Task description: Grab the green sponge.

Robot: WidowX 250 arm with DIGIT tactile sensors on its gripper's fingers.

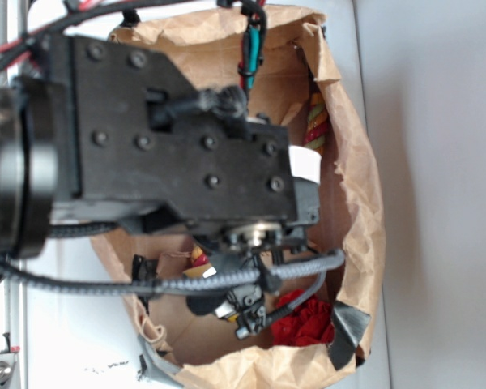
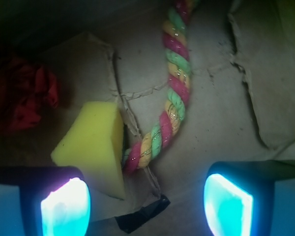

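One brown paper bag [image 1: 356, 186] holds everything, with the robot arm [image 1: 170, 154] reaching down into it. On the bag floor, the twisted rope [image 2: 173, 93] runs beside the green sponge [image 2: 96, 142], a yellow wedge whose long axis slants toward the camera. The red cloth wad [image 2: 19, 93] sits farther left. Spread wide and empty, the pincer [image 2: 147, 204] hovers with the sponge offset toward its left finger, so I judge it needs a shift left.

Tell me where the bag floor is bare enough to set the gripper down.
Bare brown paper lies right of the rope, running to the torn paper flap. It is crowded to the left: the green sponge touches the rope's lower end, with the red cloth beyond. The open gripper hovers above.
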